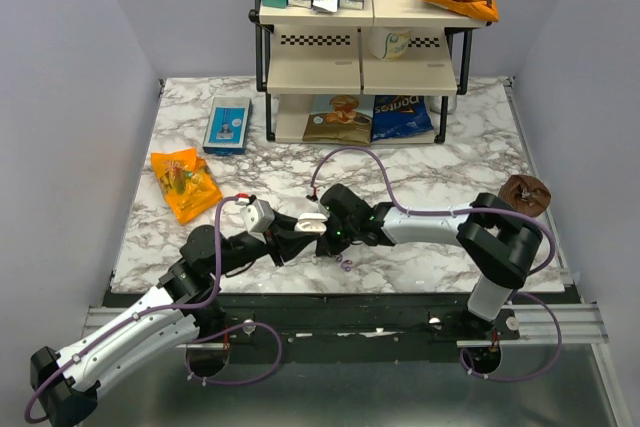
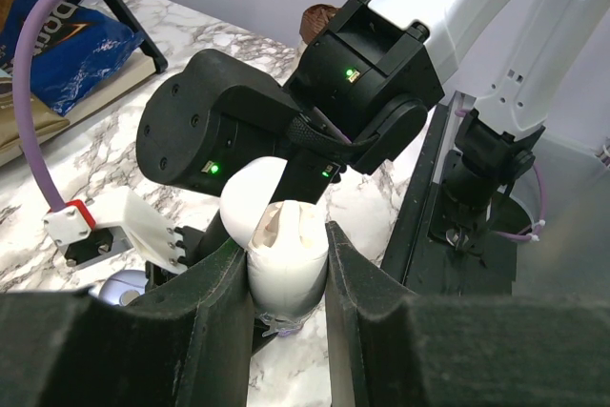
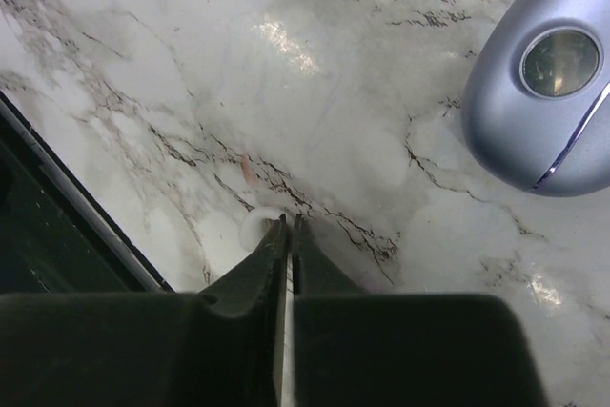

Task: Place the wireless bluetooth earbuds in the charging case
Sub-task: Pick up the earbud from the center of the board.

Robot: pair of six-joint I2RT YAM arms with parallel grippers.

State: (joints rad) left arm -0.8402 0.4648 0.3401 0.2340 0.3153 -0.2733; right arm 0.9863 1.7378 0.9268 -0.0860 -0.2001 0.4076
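so the right end effector (image 3: pixel 287 228) is pinched shut beside a pale ring (image 3: pixel 255 226), charging case (image 3: pixel 543 102) ahead-right of it; left end effector (image 2: pixel 283 278) grips a white case (image 2: pixel 255 195).

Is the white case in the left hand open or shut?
Open: the white case, clamped in the left hand, has its lid tipped back.

The marble desk (image 1: pixel 450 162) carries a three-tier rack (image 1: pixel 315 75) at its back edge. A blue box (image 1: pixel 228 125) lies just left of the rack, an orange bag (image 1: pixel 184 183) nearer the left edge, and a brown round thing (image 1: pixel 524 194) at the right edge. A lavender case (image 3: pixel 534 111) and a tiny pale bud (image 3: pixel 257 226) lie apart on the marble.
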